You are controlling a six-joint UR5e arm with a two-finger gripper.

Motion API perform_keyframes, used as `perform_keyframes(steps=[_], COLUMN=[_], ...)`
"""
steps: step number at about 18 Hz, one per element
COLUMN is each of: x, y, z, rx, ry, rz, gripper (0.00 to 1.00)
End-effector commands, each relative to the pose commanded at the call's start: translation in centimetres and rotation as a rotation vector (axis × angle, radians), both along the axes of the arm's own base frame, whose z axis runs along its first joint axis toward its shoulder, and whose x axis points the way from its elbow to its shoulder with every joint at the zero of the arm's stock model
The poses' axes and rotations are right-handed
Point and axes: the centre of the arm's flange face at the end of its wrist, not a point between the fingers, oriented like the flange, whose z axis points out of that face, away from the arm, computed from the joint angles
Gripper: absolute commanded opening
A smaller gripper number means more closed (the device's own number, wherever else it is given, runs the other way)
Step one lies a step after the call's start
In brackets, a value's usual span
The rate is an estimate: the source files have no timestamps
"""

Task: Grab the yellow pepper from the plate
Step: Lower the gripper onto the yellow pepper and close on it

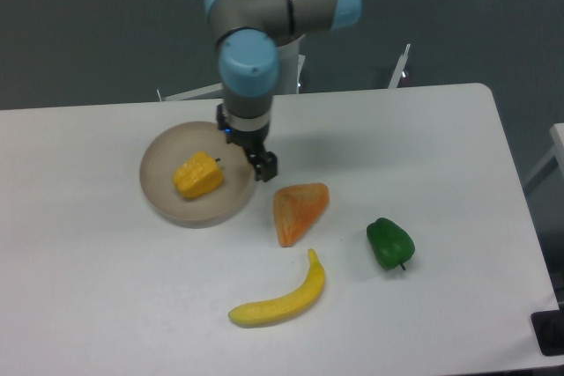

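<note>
Yellow pepper (197,175) sits on plate (161,191), left-centre. Gripper (262,165) hangs over plate's right rim, holding nothing; jaw gap — can't tell. We'd shift left, centre over pepper, open wide, then descend, avoiding rim.

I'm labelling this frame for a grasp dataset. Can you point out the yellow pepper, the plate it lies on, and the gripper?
small blocky yellow-orange pepper (197,175): fixed camera, middle of its body.
round shallow beige-grey plate (160,158): fixed camera, bare inner floor left of the pepper.
black two-finger gripper (262,165): fixed camera, at its fingertips, over the plate's right rim.
</note>
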Motion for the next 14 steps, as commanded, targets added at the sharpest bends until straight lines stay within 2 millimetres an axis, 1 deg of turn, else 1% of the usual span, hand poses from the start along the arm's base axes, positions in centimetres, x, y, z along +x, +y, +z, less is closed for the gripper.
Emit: perform_keyframes(steps=[1, 3, 6, 8, 10, 11, 12, 14], x=[0.9, 1.8, 1.9, 3.0, 3.4, 4.2, 4.8, 4.9], y=[0.3, 0.8, 1.3, 1.4, 1.7, 2.2, 2.5, 2.8], z=[-0.8, -1.9, -2.8, -3.6, -4.8, -5.7, -6.0, -6.2], rx=[-0.014, -0.032, -0.045, -0.063, -0.082, -0.08, -0.073, -0.059], ry=[-0.008, -0.009, -0.012, -0.011, -0.01, -0.003, 0.005, 0.01], rz=[0.015, 0.023, 0.034, 0.029, 0.065, 0.08, 0.083, 0.09], gripper=[1.0, 1.0, 1.0, 1.0, 1.0, 1.0, 1.0, 1.0])
